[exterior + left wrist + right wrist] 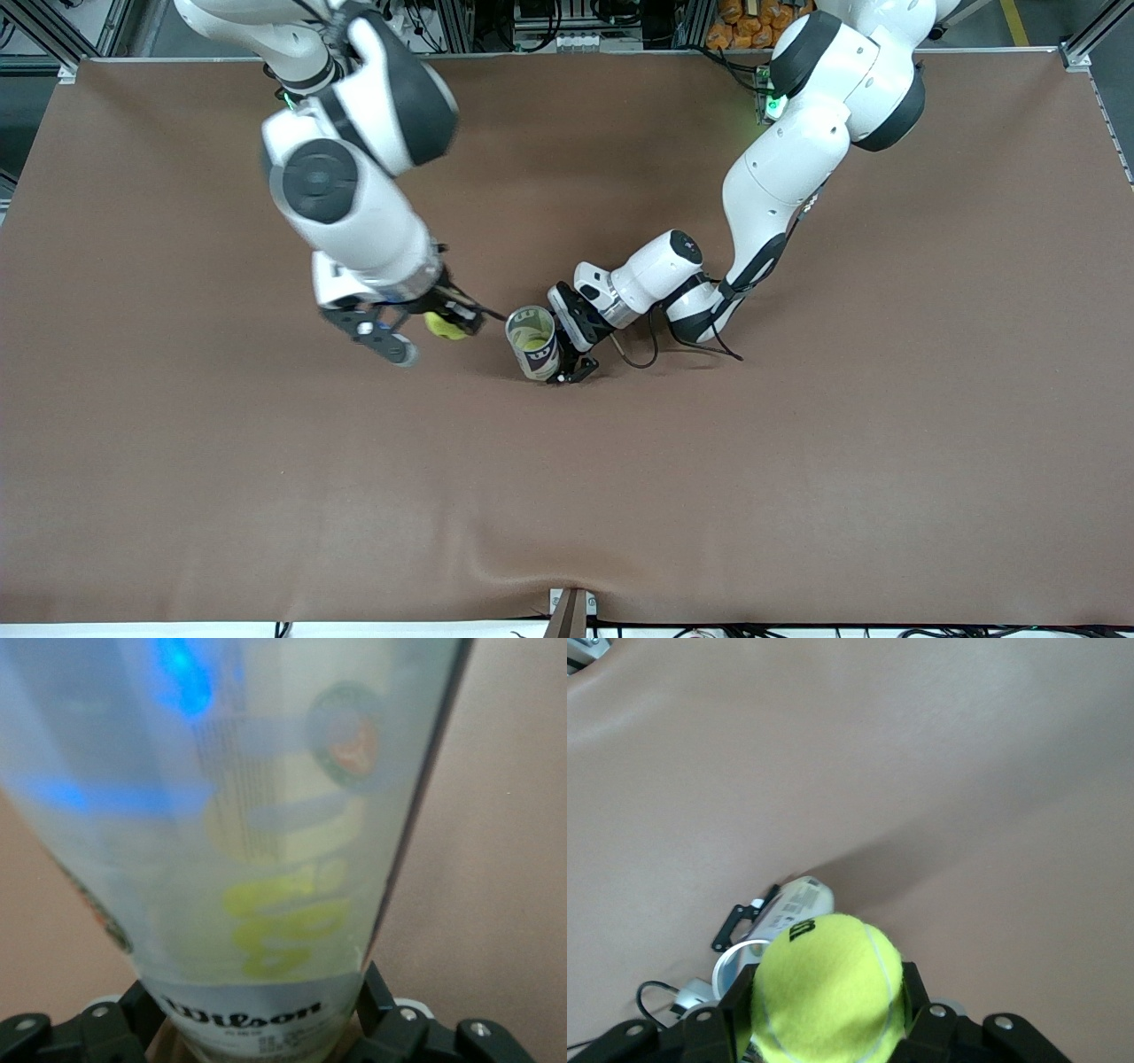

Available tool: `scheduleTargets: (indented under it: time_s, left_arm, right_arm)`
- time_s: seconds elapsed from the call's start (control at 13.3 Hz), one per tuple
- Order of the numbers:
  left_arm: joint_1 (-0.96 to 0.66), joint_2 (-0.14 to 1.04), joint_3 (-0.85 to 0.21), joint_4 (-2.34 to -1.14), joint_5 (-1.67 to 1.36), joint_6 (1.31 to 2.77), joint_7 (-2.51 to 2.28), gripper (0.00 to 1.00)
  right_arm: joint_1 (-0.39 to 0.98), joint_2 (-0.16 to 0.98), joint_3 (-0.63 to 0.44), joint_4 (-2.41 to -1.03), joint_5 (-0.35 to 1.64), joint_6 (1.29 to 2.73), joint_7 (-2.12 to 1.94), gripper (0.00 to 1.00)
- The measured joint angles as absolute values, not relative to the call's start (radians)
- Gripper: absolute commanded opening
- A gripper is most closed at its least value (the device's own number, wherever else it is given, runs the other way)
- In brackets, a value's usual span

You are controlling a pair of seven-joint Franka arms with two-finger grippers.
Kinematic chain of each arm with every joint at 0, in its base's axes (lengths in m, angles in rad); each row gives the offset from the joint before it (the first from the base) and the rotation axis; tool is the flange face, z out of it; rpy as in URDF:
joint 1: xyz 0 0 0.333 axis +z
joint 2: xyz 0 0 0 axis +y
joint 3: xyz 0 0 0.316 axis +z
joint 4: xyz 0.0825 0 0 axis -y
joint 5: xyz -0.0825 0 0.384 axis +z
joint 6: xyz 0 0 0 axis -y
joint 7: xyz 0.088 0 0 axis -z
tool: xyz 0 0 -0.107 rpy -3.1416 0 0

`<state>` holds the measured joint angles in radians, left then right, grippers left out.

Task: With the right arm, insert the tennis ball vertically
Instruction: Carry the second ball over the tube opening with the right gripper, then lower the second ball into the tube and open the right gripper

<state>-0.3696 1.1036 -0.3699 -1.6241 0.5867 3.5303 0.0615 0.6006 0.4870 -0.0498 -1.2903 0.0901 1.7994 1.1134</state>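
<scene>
The right gripper (443, 321) is clamped on the tennis ball (443, 326), carrying it above the table toward the left arm's end, not yet over the open mouth of the tube (532, 342). Seen from the front camera, the ball sits at about nine o'clock from the tube, just beside it. The left gripper (574, 359) grips the tube's lower part, its fingers (381, 1005) pressed to each side, holding it upright with a slight lean. The main risk, as I judge it, is misalignment: the ball fits the tube closely, so a descent off centre could catch the rim, tip the tube in the left grip or make the ball bounce away. The table (797, 461) wears a plain brown cover, slightly rippled near the front edge; at twelve o'clock stand aluminium frames and cabling.
</scene>
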Motion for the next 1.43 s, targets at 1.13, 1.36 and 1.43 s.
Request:
scheduleTargets:
  time_s: [1.13, 1.36, 1.43]
  left_arm:
    - [-0.369, 1.104, -0.37, -1.625, 0.587, 3.53, 0.062, 0.91]
    - [-0.369, 1.104, -0.37, -1.625, 0.587, 3.53, 0.062, 0.91]
    - [-0.369, 1.104, -0.37, -1.625, 0.587, 3.53, 0.062, 0.91]
  right_arm:
    - [0.738, 0.614, -0.053, -1.257, 0.014, 1.901, 1.287, 0.0]
    - [0.738, 0.618, -0.057, -1.254, 0.013, 1.917, 1.287, 0.99]
    - [0.738, 0.618, -0.059, -1.253, 0.013, 1.918, 1.287, 1.0]
